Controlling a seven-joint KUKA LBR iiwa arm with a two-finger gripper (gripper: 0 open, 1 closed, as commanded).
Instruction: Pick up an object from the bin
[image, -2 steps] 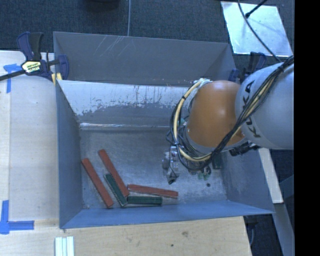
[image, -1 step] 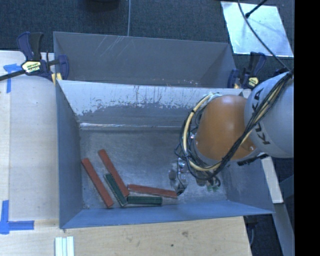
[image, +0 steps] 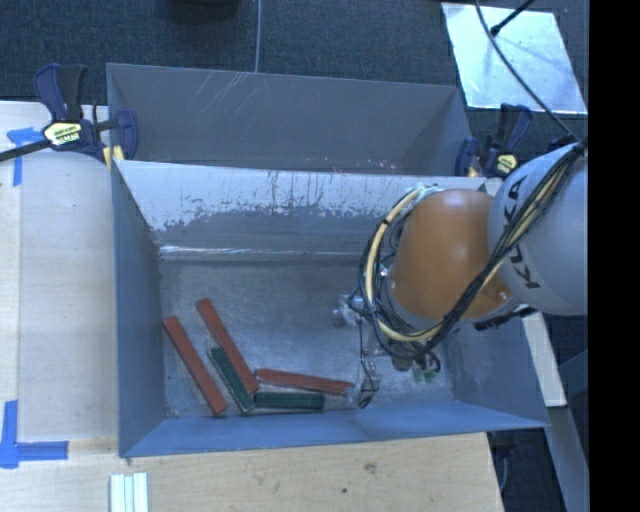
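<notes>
My gripper (image: 366, 390) hangs below the orange dome near the bin's front wall, its thin fingers reaching down at the right end of a row of sticks. Just to its left lies a reddish-brown stick (image: 303, 380), and under that a dark green stick (image: 288, 402) along the front wall. Nothing shows between the fingers.
Further left on the bin floor lie two slanted reddish-brown sticks (image: 195, 366) (image: 224, 340) and another dark green stick (image: 231, 379). The arm with its orange dome and cables covers the bin's right side.
</notes>
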